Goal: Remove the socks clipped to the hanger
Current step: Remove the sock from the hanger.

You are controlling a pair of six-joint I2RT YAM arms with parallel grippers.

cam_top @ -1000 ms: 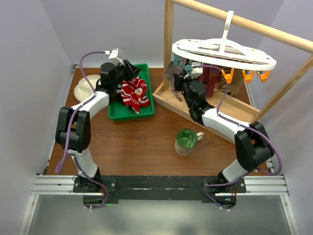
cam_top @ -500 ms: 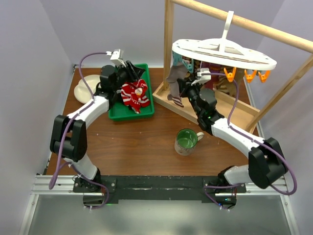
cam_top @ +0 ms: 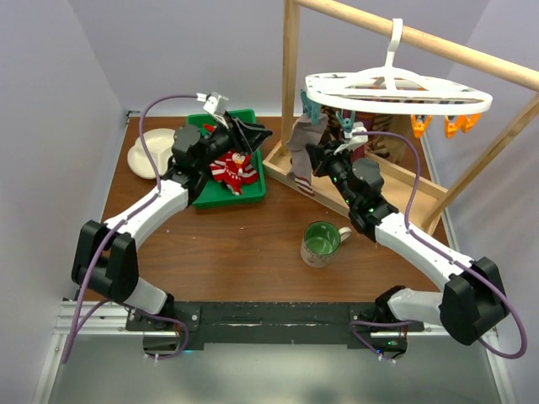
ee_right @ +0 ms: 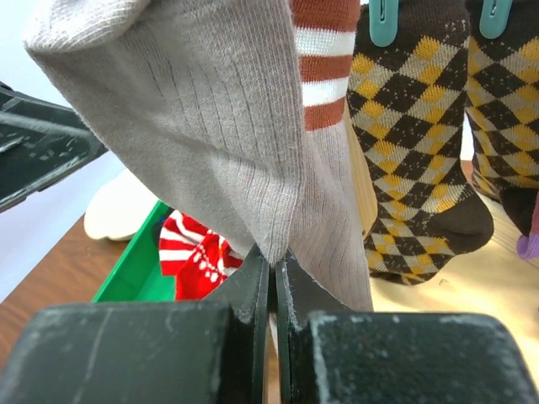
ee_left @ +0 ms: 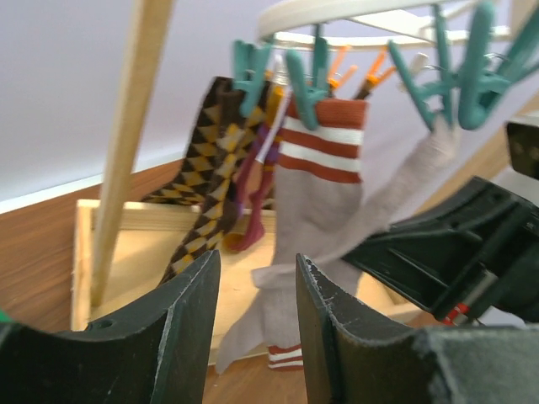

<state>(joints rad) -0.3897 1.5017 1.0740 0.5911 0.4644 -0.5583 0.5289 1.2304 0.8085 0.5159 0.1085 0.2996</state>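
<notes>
grey sock (ee_right: 210, 126): hangs from teal clip (ee_left: 425, 84) on white hanger (cam_top: 396, 88) | soft, light, stretchy | right hand (ee_right: 274, 273) clenched on its lower fold; a hold nearer the clip likely pulls cleaner | left hand (ee_left: 253, 295) released, empty

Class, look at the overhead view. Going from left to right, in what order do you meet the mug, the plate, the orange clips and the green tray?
plate → green tray → mug → orange clips

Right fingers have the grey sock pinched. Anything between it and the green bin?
Yes. The left gripper hangs open at the green bin's right rim, directly between the grey sock and the bin.
</notes>
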